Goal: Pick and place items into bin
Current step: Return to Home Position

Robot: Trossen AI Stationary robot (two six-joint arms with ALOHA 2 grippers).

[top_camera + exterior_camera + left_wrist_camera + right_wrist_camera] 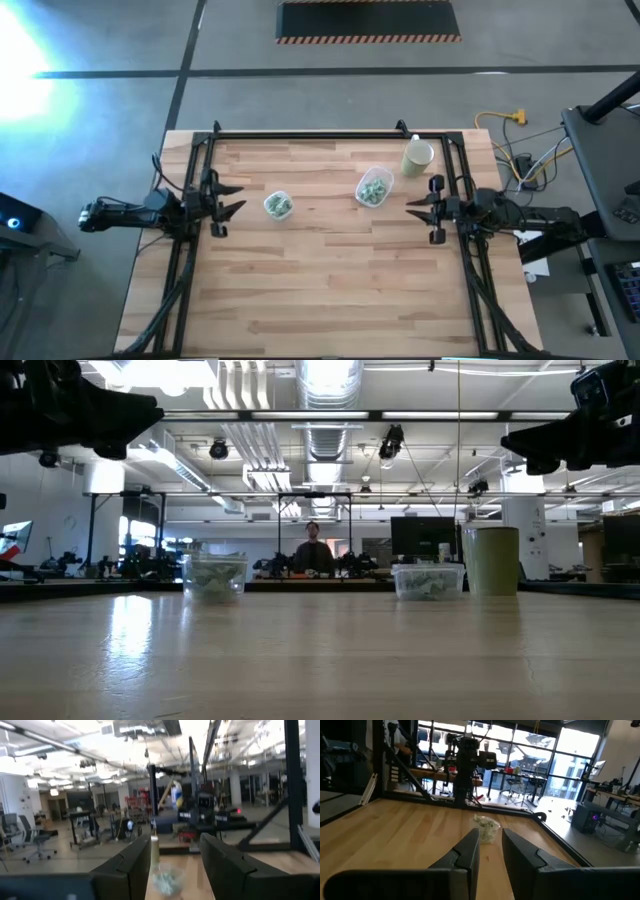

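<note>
Pick-and-place looks finished: both arms parked at the table sides, nothing held.

On the near half of the table (330, 300) I see no loose piece. At mid-depth the left gripper (238, 197) sits at the left edge, fingers partly open and empty. The right gripper (415, 208) sits at the right edge, fingers a narrow gap apart, also empty. Both point inward. Between them the items (280, 207), tiny pale green and white pieces, lie inside the left tub (267, 205) and the right tub (360, 180), which stand well apart. Farther back, just beside the right tub, the cream cup (417, 157) stands upright. A person (313, 550) is in the room beyond. Judgement: the step in hand is homing. The next move calls for no grasp, only arms kept clear of the tubs, unless a piece lies hidden.
</note>
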